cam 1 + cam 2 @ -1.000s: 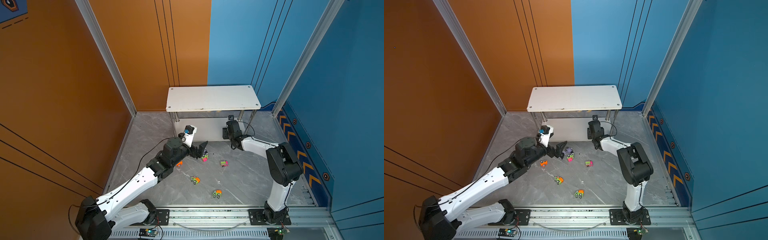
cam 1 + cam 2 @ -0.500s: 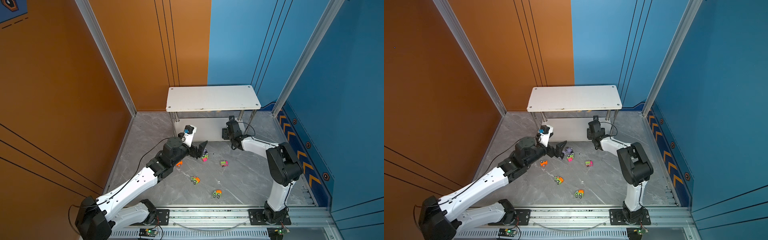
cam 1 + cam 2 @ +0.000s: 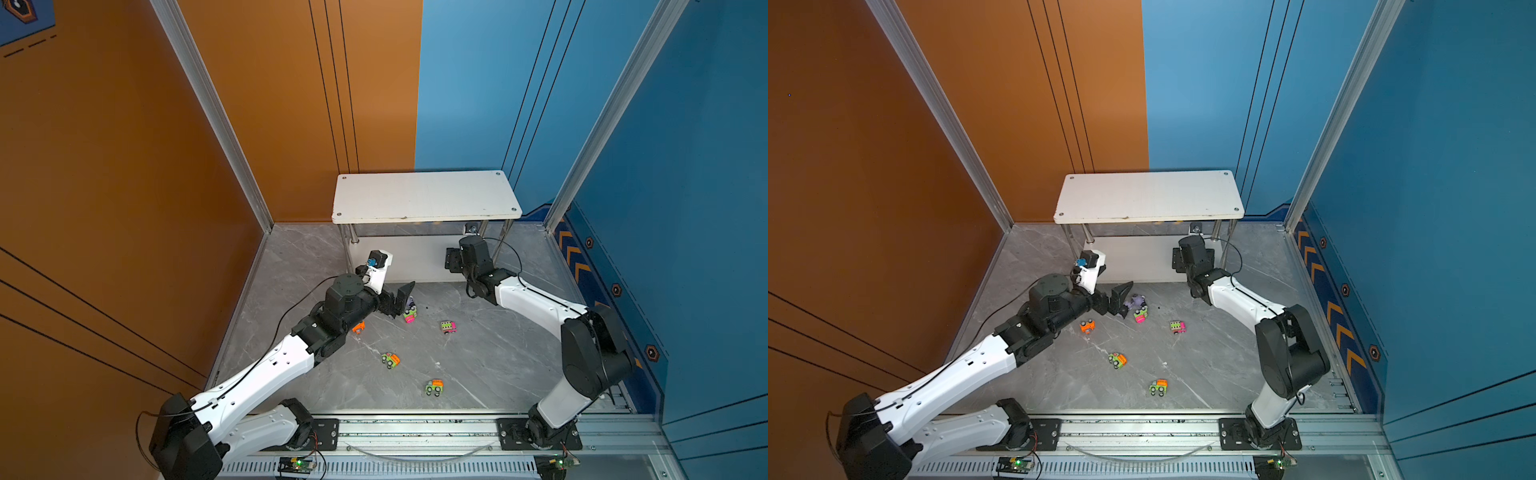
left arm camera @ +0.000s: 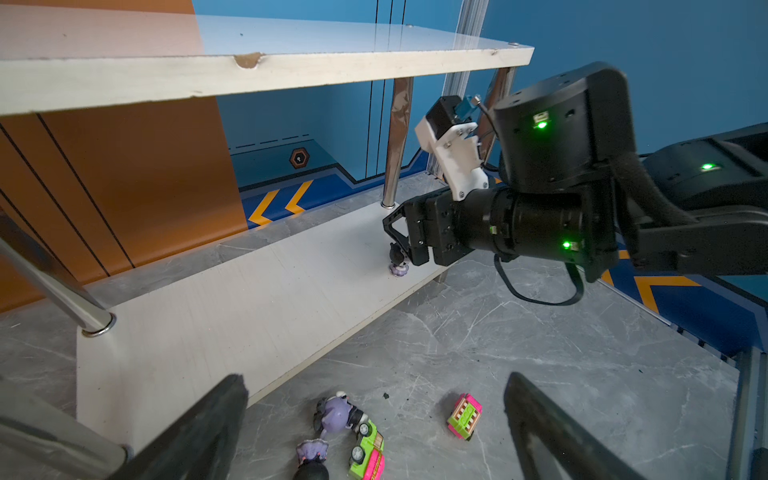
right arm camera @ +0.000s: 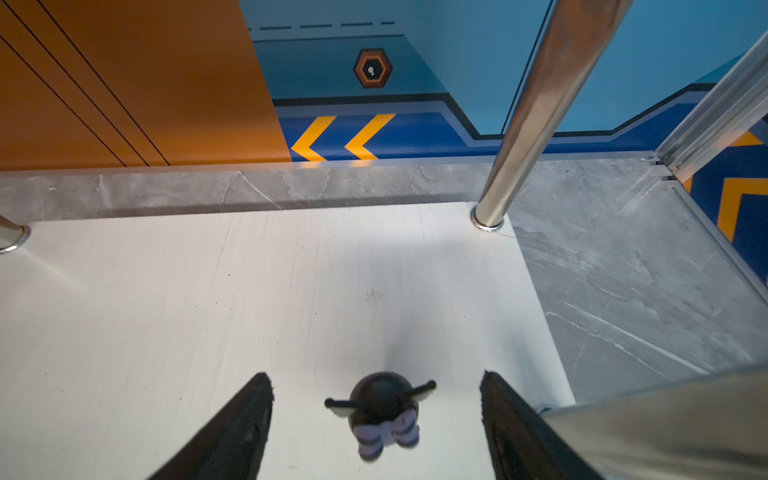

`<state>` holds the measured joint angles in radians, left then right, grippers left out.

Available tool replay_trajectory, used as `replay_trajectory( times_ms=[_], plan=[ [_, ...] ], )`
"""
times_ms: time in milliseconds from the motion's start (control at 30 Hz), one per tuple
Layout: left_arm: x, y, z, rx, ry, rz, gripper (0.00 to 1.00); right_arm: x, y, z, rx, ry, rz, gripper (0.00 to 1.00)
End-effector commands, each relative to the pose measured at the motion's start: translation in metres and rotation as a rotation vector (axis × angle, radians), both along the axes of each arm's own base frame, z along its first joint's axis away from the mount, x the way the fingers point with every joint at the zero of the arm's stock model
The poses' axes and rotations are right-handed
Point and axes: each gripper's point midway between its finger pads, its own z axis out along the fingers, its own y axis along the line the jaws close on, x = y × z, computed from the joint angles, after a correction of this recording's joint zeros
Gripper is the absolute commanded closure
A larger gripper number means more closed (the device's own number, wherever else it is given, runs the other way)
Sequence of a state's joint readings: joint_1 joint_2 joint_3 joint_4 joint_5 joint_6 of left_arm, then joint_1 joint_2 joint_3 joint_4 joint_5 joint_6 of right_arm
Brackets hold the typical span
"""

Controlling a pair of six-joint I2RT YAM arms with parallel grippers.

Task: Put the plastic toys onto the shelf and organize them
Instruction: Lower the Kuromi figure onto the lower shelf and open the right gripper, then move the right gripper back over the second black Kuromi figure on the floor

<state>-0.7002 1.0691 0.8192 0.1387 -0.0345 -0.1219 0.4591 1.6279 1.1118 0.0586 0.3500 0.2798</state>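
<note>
My right gripper (image 5: 375, 376) is low over the lower tier of the shelf (image 5: 208, 311), its jaws spread wide. One black-and-purple figurine (image 5: 380, 409) stands upright between them on the white board, close to a chrome post (image 5: 523, 124). There is a clear gap on each side of it, so nothing is pinched.

My left gripper (image 4: 374, 378) hovers over the grey bench (image 4: 540, 340) just in front of the shelf, its jaws also spread and empty. Below them a purple figurine on its side (image 4: 334, 415) touches a green-and-pink car (image 4: 368, 455). A second fallen figurine (image 4: 311, 455) lies right beside both.

Farther out on the bench are four more toys:
- a pink car (image 4: 465, 415), near that cluster;
- an orange car (image 3: 1088, 326), partly tucked by the left arm;
- a green-and-orange truck (image 3: 1118, 360), closer to the front rail;
- another green-and-orange truck (image 3: 1158, 387), closer still to the rail.

The top board (image 3: 424, 195) of the shelf is bare in both top views.

I judge the job to be at an early stage. One toy is on the shelf. Seven that I can count are off it: two figurines and five vehicles. The standing figurine looks settled where it is. What's left is lifting the others up and lining them in some order.
</note>
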Motion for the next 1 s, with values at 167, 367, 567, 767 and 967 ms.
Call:
replay_trajectory(
  times_ms=[167,367,567,767,967],
  plan=[
    [0.011,0.028,-0.016,0.007,0.037,0.11,0.0,-0.071,0.031,-0.014,-0.024,0.092,0.151,0.35],
    [0.026,0.039,-0.043,-0.015,0.117,0.166,0.06,-0.1,0.099,-0.028,-0.019,0.177,0.408,0.45],
    [0.036,0.058,-0.074,-0.024,0.188,0.24,0.22,-0.119,0.172,-0.066,-0.079,0.291,0.649,0.48],
    [0.037,0.095,-0.08,-0.072,0.197,0.362,0.24,-0.12,0.217,-0.095,-0.187,0.337,0.764,0.32],
    [0.032,0.131,-0.076,-0.092,0.176,0.476,0.25,-0.122,0.235,-0.118,-0.254,0.38,0.813,0.3]
  ],
)
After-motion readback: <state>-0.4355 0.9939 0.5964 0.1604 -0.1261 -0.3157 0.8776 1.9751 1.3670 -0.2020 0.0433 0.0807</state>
